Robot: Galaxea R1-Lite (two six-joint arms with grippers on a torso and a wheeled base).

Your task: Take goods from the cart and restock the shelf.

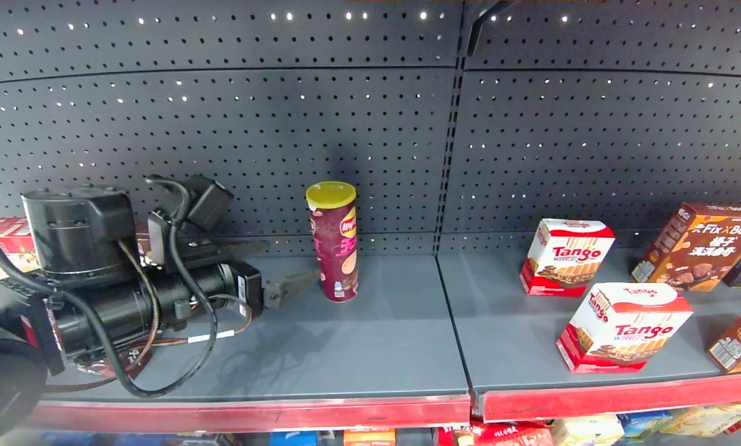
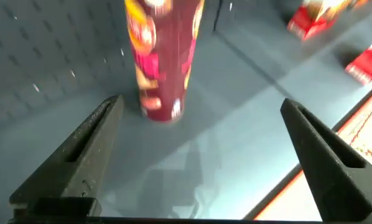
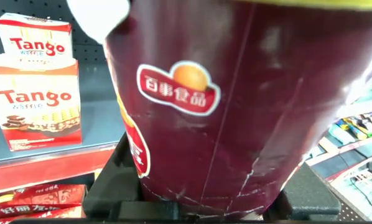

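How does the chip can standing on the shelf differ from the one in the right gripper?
The shelf can stands upright on the grey shelf; the held can is not set down there. Nothing grips the shelf can, since the open left gripper stops short of it; the held can is clamped in the right gripper. Both are maroon with yellow lids.

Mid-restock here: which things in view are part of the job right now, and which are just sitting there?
In the job: chip can standing on the shelf, ahead of the open left gripper; second can held in the right gripper.
Just sitting: wafer boxes; brown boxes at the shelf's right end.
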